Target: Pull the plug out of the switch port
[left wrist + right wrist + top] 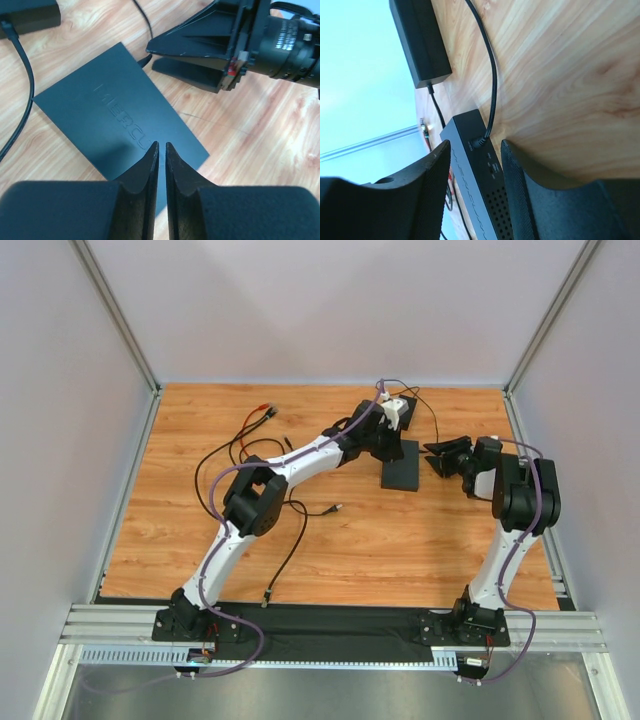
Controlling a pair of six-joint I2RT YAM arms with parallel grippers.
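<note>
On the wooden table [200, 540] the switch [402, 468] lies flat toward the far right, between the two grippers, with the smaller adapter brick [420, 42] on the boards just beyond it. The task looks barely begun: the plug [481, 142] is still seated in a port on the switch's right-hand edge, its cable [490, 75] running off across the wood, so the grasp and the pull are both left to do. The right gripper [432, 456] is level with that edge, its jaws well apart and framing the plug from either side, touching neither plug nor switch as far as its wrist view shows. The left gripper [162, 145] hangs over the switch's top face, its fingers [150, 165] all but closed with only a thin slit between them, holding nothing; whether the tips press on the lid I cannot tell
</note>
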